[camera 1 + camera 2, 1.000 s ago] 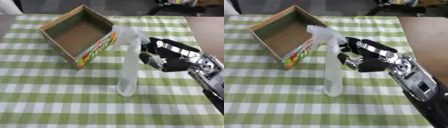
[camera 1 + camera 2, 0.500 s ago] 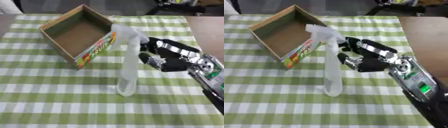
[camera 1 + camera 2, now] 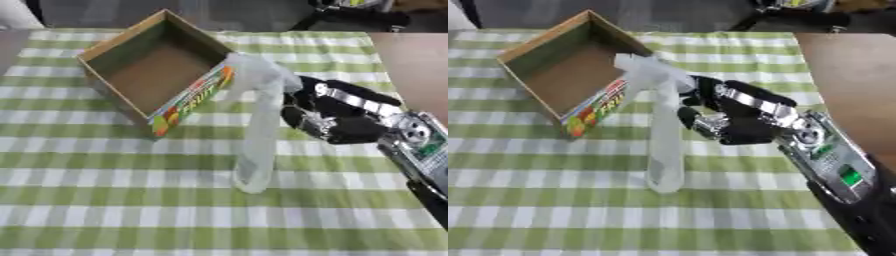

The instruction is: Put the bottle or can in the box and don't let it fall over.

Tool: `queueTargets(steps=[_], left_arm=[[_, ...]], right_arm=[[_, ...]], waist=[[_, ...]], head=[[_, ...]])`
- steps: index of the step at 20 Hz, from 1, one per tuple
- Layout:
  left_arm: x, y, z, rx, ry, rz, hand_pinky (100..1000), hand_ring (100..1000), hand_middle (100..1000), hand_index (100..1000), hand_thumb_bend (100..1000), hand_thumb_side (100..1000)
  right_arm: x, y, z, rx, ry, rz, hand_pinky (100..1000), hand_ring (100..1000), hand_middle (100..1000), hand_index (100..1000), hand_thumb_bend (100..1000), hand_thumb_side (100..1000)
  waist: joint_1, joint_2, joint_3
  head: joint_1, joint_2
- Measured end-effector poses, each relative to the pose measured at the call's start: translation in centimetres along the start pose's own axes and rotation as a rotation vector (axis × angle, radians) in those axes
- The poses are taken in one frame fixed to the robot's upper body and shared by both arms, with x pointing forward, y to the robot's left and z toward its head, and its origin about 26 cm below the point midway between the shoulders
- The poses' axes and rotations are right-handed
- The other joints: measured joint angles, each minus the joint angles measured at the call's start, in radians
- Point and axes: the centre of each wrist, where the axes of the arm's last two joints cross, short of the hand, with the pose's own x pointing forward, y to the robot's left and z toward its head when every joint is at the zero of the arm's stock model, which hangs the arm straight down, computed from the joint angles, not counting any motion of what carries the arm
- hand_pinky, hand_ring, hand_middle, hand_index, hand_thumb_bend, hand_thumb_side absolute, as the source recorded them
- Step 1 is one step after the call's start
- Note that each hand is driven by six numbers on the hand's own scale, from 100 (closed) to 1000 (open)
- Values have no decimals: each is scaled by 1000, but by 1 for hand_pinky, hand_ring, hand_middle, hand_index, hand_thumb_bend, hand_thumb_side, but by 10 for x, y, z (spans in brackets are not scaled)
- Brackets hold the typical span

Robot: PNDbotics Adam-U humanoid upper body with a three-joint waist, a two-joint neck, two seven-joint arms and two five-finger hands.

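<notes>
Reaching in from the right, the right hand (image 3: 741,117) holds its fingers beside the neck of the clear spray bottle (image 3: 662,135), which stands upright on the checked cloth (image 3: 553,200); the open box (image 3: 562,75) lies beyond the bottle.

Head stereo pair — downward, seemingly close.

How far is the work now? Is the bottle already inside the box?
Not yet. The bottle stands upright on the tablecloth, outside the box, which has nothing inside. The right robot hand is beside the bottle's neck with its fingers curled, but a grip is not clear. Grasping, lifting and placing remain.
</notes>
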Motion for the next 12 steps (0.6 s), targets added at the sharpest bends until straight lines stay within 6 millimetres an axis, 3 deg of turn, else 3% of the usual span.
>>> queueTargets(steps=[12], left_arm=[[0,0,0,-1,1,0,929,844,942,857,119,851]], right_arm=[[0,0,0,14,-17,8,989,1000,1000,1000,100,637]], waist=[[0,0,0]], head=[[0,0]])
